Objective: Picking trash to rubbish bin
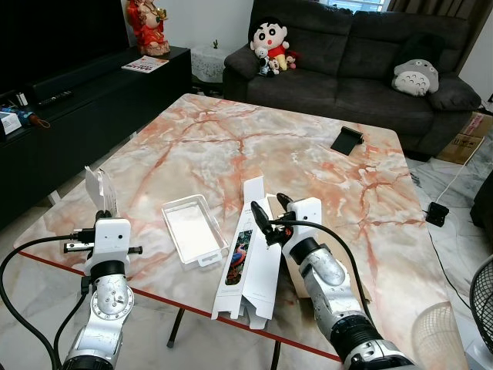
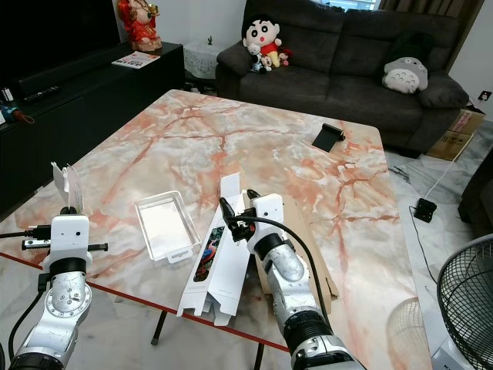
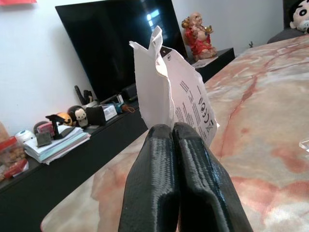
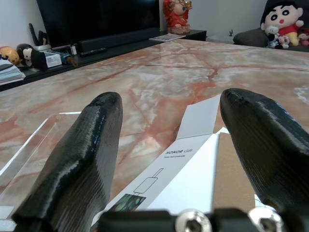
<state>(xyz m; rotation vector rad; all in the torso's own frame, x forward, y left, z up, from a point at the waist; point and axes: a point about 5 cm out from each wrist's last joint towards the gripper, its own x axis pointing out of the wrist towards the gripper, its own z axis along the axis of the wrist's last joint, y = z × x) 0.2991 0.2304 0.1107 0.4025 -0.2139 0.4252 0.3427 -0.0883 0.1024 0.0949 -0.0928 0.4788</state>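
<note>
In the lower middle of the frame, the right gripper (image 1: 269, 213) hangs spread wide just above the flattened white cardboard phone box (image 1: 248, 254), whose long axis runs from the near edge of the pink-veined marble table (image 1: 231, 131) up toward the sofa, directly beneath and slightly left of the fingers. At lower left, the left gripper (image 3: 179, 137) is pinched tight on a torn white printed paper scrap (image 3: 166, 92), held upright. The right arm is clearly the nearer one to the box.

"HONOR Gift" on flattened white box (image 4: 193, 166)
</note>
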